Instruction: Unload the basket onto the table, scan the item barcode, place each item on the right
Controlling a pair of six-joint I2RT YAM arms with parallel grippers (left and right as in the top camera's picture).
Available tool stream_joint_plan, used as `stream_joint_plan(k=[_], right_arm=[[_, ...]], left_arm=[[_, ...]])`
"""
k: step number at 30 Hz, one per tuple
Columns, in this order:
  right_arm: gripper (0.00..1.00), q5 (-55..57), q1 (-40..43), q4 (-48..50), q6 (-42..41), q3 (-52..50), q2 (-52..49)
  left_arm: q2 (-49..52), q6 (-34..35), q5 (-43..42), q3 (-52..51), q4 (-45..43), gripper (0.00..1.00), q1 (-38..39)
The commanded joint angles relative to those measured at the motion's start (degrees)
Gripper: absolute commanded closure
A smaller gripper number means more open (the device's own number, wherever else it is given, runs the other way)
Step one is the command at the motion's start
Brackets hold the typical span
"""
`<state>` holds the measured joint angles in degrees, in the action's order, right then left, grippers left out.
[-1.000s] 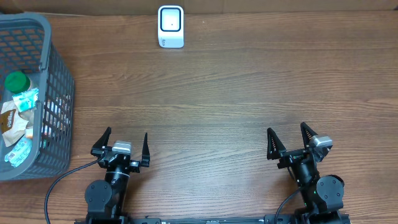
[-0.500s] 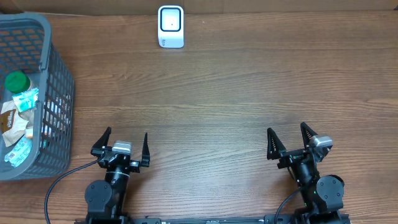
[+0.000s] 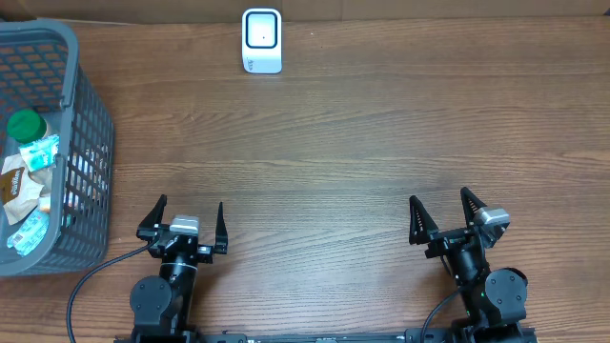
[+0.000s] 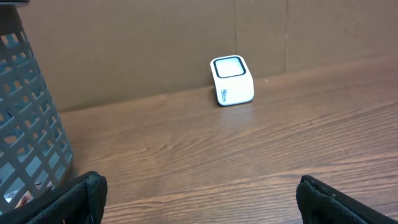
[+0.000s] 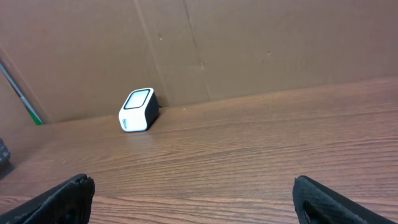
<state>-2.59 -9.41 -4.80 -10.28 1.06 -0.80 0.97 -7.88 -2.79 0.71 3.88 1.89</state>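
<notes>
**Far left.** A grey mesh basket (image 3: 95, 143) stands at the left end of the table (image 3: 362, 133). It holds the goods: a green-capped bottle (image 3: 26, 125) with several crumpled packets (image 3: 21, 181) just beside it. The labels are too small to read, so I cannot tell which face carries a barcode.

**Left of centre, near edge.** The left gripper (image 3: 189, 205) sits just right of the basket. Its jaws are spread wide and there is nothing between them.

**Left of centre, far edge.** The white scanner (image 3: 261, 40), with its dark-rimmed window facing up, stands against the cardboard backing. It is well apart from both arms and from the basket.

**Right, near edge.** The right gripper (image 3: 439, 197) is likewise spread wide and empty.

**Assessment.** The task looks to be at its outset, with no item lifted and nothing at the scanner. The step in hand is choosing and picking an item.

- **Which arm:** The left arm is nearer the basket and seems the natural one to use.
- **The pick:** It must come down over the basket rim from above and close on one item. The bottle probably offers the firmest hold.
- **The carry:** The item must then be lifted clear of the wall and taken to the scanner with its barcode turned to the window.
</notes>
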Motion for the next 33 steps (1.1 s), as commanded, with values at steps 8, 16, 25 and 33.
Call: stream_joint_plan(k=[8,16,25,33], right_arm=[[0.0,-0.09,0.15,0.24,0.09,-0.59,0.63],[0.0,-0.09,0.15,0.24,0.09,-0.59,0.63],[0.0,-0.09,0.15,0.24,0.09,-0.59,0.63],[0.0,-0.09,0.15,0.24,0.09,-0.59,0.63]], left_arm=[[-0.17,6.38,0.0,3.8,0.5,0.0,0.39],[12.79,6.82,-0.35,19.5,8.33,0.0,0.39],[42.01,6.84,-4.42,54.4,29.22,0.0,0.39],[69.11,5.35,-4.74,95.95,65.09,0.0,0.39]])
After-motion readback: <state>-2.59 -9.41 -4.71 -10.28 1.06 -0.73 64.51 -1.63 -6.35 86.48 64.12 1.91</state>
